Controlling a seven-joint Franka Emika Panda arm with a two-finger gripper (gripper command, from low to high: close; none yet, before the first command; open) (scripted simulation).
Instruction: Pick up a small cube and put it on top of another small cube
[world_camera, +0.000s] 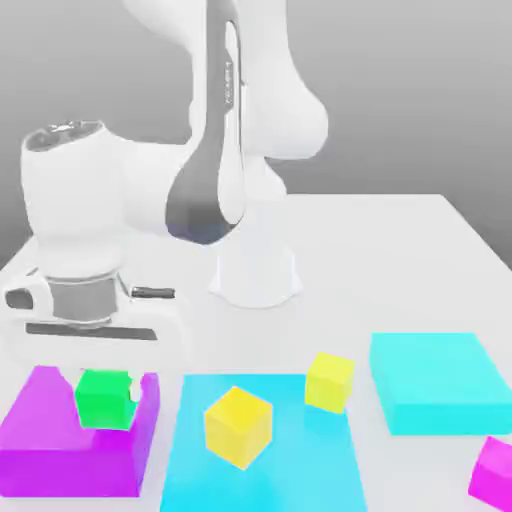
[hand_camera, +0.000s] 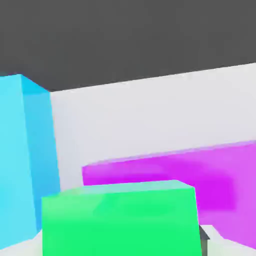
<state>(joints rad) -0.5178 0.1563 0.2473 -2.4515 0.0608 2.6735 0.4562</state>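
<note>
We note a pale, plain counter (world_camera: 400, 260) running back to a straight far edge, with a grey backdrop (world_camera: 390, 100) shading lighter toward its top. At the exterior view's left stands a purple block (world_camera: 75, 455); beside it, a flat blue block (world_camera: 190, 485) carries two yellow cubes (world_camera: 238, 428), set apart and turned askew. A cyan block (world_camera: 440, 385) and a magenta cube (world_camera: 495, 473) lie to the exterior view's right.

The green cube (world_camera: 104, 399) shows in front of the purple block's upper part; contact between them we cannot tell. It sits nearly upright, one face toward the exterior view, no long axis evident. The tool (world_camera: 105, 390) is closed on it.
</note>
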